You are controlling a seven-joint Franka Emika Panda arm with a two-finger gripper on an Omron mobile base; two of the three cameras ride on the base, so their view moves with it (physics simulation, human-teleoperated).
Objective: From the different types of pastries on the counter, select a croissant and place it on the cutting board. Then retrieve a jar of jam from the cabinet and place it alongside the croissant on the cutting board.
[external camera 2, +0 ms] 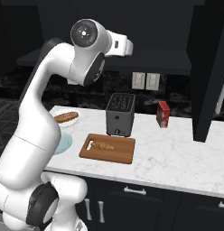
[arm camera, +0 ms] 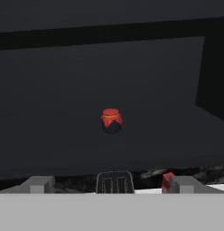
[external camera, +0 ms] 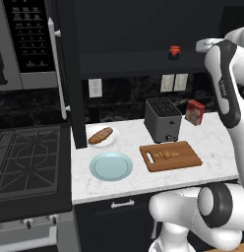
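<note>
My gripper [arm camera: 112,182] is spread wide and holds nothing, aimed into the dark open cabinet [arm camera: 86,103]. Below me the croissant [external camera: 165,154] lies on the cutting board [external camera: 185,160], beside the toaster [external camera: 162,118]. Farther in, the jam jar [arm camera: 111,120] stands upright, red-capped, with no readable label.

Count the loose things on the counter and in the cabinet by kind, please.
Pastries: 2, croissant and loaf
Plates: 2, white, blue
Cutting board: 1
Toaster: 1
Red box: 1
Jam jar: 1
Total: 8
</note>
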